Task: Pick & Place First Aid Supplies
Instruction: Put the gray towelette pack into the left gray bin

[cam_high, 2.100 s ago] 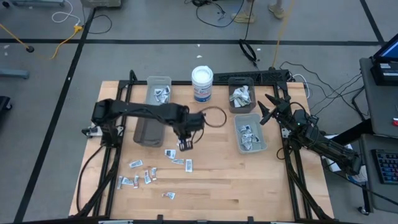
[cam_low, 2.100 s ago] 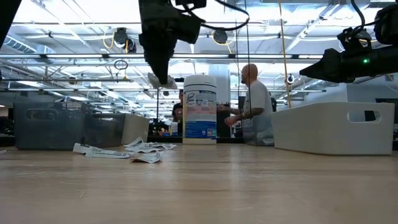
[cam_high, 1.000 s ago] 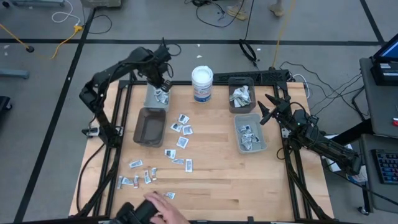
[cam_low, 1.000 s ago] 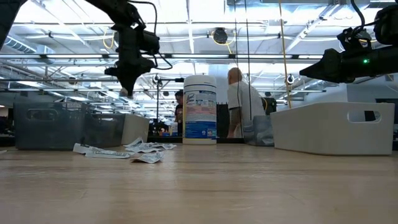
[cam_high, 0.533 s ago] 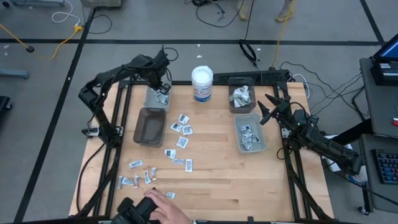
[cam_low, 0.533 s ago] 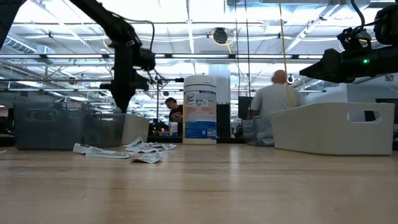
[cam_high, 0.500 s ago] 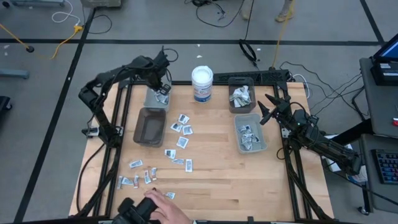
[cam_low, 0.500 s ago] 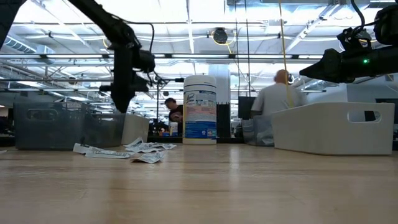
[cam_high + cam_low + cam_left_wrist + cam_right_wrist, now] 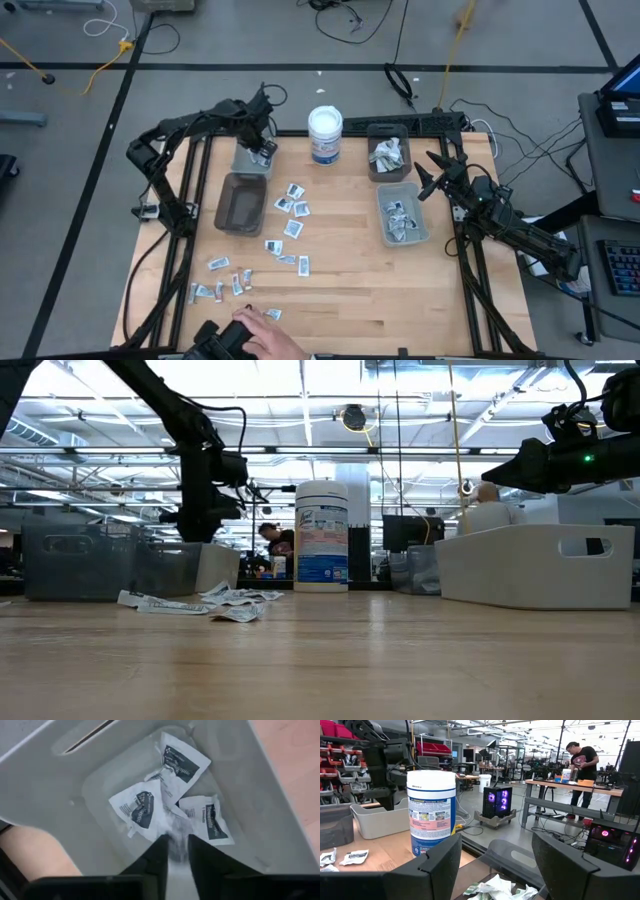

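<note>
First aid packets lie loose on the wood [image 9: 291, 196], [image 9: 228, 283], [image 9: 190, 603]. Three white squares with dark print [image 9: 172, 795] rest flat on the floor of the pale grey bin [image 9: 245, 152] at the table's far left. My left gripper [image 9: 263, 150], [image 9: 176, 854] points down into that bin, its fingers a narrow gap apart. A blurred white packet [image 9: 175, 839] shows in that gap, just above the lying ones. My right gripper [image 9: 432, 172], [image 9: 492, 865] waits open at the right, level, with nothing between its fingers. My left gripper's fingers [image 9: 156, 855] stand on either side of the blurred white packet, pointing down from above. Whether they touch it, I cannot tell.
A dark grey bin [image 9: 240, 203] stands just nearer than the pale one. The white tub [image 9: 325, 135] is at the far middle. Two bins with packets [image 9: 388, 152], [image 9: 402, 214] stand at the right. A person's hand [image 9: 255, 338] reaches in at the near edge.
My left gripper has gone across from over the middle of the table to the pale grey bin and down until its fingertips are at the bin's rim, still pointing down. The hand at the near edge has shifted a little.
</note>
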